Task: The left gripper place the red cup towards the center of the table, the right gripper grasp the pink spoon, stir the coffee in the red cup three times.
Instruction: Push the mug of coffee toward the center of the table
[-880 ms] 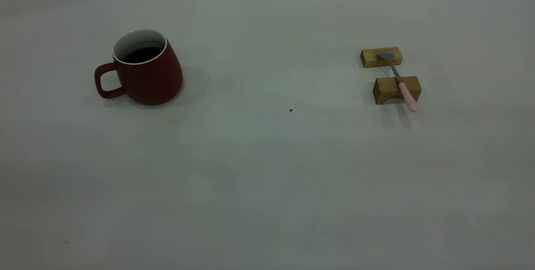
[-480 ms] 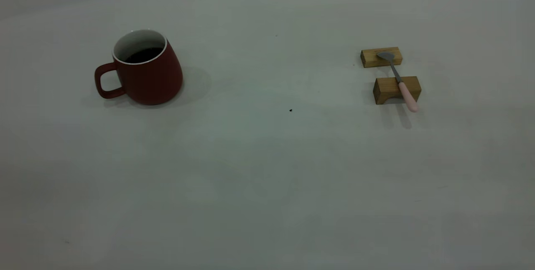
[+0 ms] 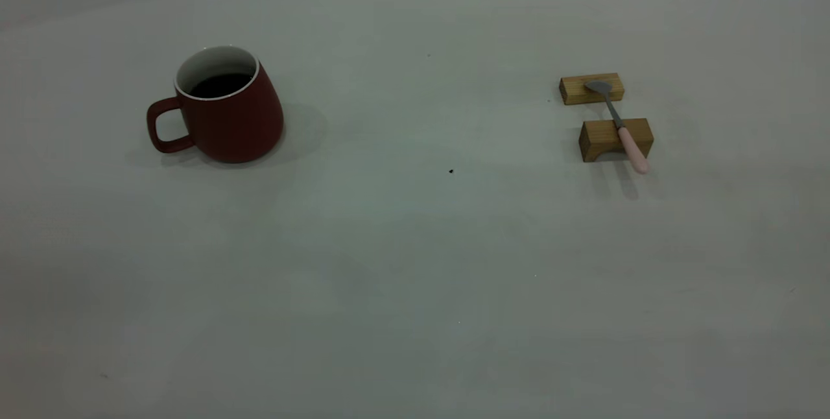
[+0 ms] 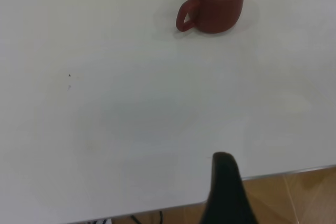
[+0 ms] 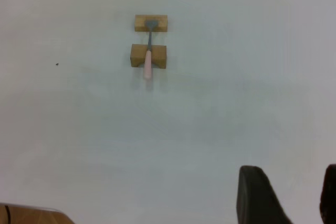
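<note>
Red cup [image 3: 224, 107] of coffee [image 3: 220, 85] sits untouched, well left of centre. Your left gripper [image 4: 226, 195] hangs far back, jaws open; reach its handle first.

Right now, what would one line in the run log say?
cup: left side, untouched | spoon: on two blocks | right pincer: part open, far off | left pincer: far off

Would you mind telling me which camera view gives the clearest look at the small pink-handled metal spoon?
The exterior view: the small pink-handled metal spoon lies across two tan wooden blocks, its grey bowl on the far block and its pink handle jutting past the near one. The right wrist view shows it too. The left wrist view does not show it.
</note>
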`<action>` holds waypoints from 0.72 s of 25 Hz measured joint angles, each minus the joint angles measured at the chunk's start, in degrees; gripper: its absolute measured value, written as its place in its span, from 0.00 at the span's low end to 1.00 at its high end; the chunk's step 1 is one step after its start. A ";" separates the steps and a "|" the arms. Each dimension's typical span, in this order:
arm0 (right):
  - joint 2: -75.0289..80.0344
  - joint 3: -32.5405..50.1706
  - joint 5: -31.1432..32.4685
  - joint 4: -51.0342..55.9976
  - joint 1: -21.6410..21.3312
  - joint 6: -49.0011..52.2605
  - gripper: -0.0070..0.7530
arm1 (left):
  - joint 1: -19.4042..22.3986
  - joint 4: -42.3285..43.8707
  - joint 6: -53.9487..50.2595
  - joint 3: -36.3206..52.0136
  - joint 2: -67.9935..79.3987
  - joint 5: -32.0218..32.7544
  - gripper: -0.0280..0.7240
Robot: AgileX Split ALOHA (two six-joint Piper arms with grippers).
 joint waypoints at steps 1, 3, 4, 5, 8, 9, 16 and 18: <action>0.00 0.00 0.00 0.00 0.00 0.00 0.45 | 0.00 0.00 0.00 0.00 0.00 0.00 0.82; 0.00 0.00 0.00 0.00 0.00 0.00 0.45 | 0.00 0.00 0.00 0.00 0.00 0.00 0.82; 0.00 0.00 0.00 0.00 0.00 0.00 0.45 | 0.00 -0.11 0.00 0.00 0.00 0.00 0.82; 0.00 0.00 0.00 0.00 0.00 0.00 0.45 | 0.00 -0.57 0.06 0.00 0.00 -0.05 0.82; 0.00 0.00 0.00 0.00 0.00 0.00 0.45 | 0.00 -2.39 -0.19 0.00 0.19 -0.19 0.82; 0.00 0.00 0.00 0.00 0.00 0.00 0.45 | 0.00 -2.46 -0.61 -0.13 0.82 -0.19 0.82; 0.00 0.00 0.00 0.00 0.00 0.00 0.45 | 0.00 -1.57 -3.86 -4.99 18.27 -3.66 0.82; 0.00 0.00 0.00 0.00 0.00 0.00 0.45 | 0.00 -1.57 -4.28 -6.68 25.29 -7.01 0.82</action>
